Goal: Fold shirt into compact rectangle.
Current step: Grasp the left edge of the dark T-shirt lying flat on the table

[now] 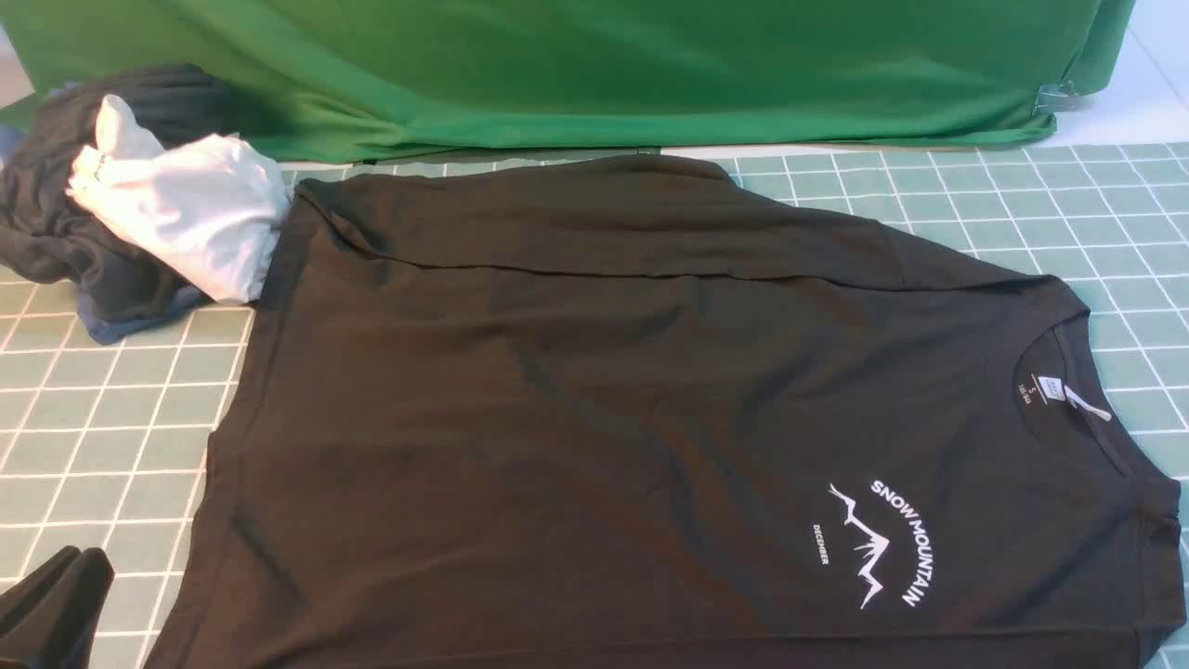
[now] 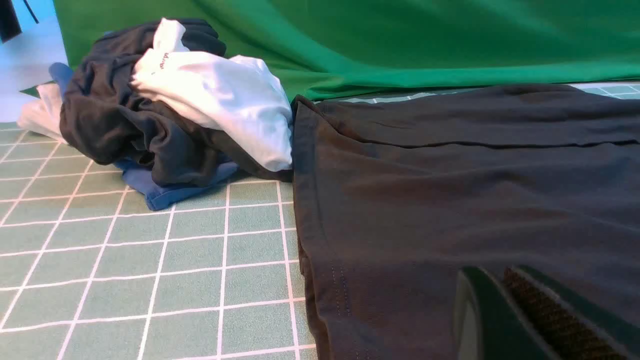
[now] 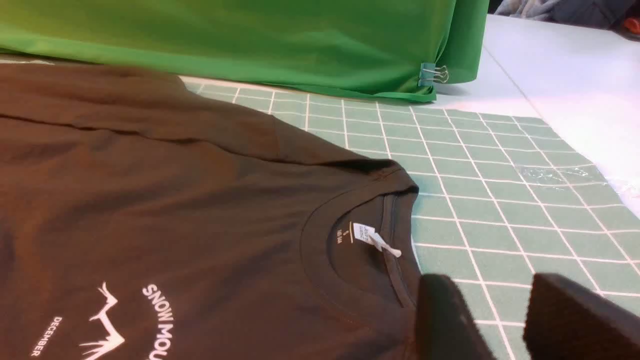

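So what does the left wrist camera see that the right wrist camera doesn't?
Only the left wrist view shows the heap of clothes beside the shirt. Only the right wrist view shows the collar label, the mountain print and a clip on the green cloth. Both show the shirt, green cloth and grid mat.

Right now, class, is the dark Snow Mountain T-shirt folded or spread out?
Mostly spread: the shirt lies flat, print up, on the mat; only its far edge is folded over.
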`<state>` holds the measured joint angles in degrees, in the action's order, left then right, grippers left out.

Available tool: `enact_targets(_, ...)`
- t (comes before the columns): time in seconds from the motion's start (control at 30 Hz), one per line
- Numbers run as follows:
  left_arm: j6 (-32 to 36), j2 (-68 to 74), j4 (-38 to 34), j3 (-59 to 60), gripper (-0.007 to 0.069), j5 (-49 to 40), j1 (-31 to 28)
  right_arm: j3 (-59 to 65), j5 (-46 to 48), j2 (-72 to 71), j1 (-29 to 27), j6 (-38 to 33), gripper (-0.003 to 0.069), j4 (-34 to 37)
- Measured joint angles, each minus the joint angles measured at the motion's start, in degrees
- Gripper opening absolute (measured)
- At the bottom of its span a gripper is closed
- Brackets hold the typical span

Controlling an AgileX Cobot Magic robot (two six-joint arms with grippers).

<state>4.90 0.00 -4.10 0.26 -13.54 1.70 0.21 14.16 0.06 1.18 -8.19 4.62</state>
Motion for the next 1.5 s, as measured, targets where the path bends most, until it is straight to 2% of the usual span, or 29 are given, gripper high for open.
enact_targets(0.73, -0.2, 0.0, 0.9, 0.0, 0.0015, 2.2, 0.0, 0.0, 0.0, 0.0, 0.0, 0.0, 0.0240, 0.0)
enact_targets(0.8, -1.9, 0.0, -2.2, 0.0, 0.0015, 4.2, 0.0, 0.0, 0.0, 0.0, 0.0, 0.0, 0.0240, 0.0)
enact_targets(0.9, -9.3, 0.0, -12.7, 0.0, 0.0015, 9.4, 0.0, 0.0, 0.0, 0.0, 0.0, 0.0, 0.0240, 0.0)
enact_targets(1.03, -13.1, 0.0, -17.4, 0.0, 0.0015, 14.8, 0.0, 0.0, 0.0, 0.0, 0.0, 0.0, 0.0240, 0.0)
enact_targets(1.1, -13.6, 0.0, -17.8, 0.0, 0.0015, 17.7, 0.0, 0.0, 0.0, 0.0, 0.0, 0.0, 0.0240, 0.0)
enact_targets(1.33, -19.5, 0.0, -18.0, 0.0, 0.0015, 35.6, 0.0, 0.0, -1.6, 0.0, 0.0, 1.2, 0.0240, 2.4)
enact_targets(1.37, -22.1, 0.0, -16.8, 0.0, 0.0015, 41.7, 0.0, 0.0, -5.3, 0.0, 0.0, 3.5, 0.0240, 4.5)
enact_targets(1.4, -23.1, 0.0, -16.2, -0.1, 0.0015, 44.1, 0.0, 0.1, -7.6, 0.0, 0.0, 5.5, 0.0240, 5.2)
enact_targets(1.5, -25.8, -0.1, -13.2, -4.4, 0.0015, 42.4, 0.0, 0.1, -17.2, 0.0, 0.0, 12.8, 0.0240, 6.1)
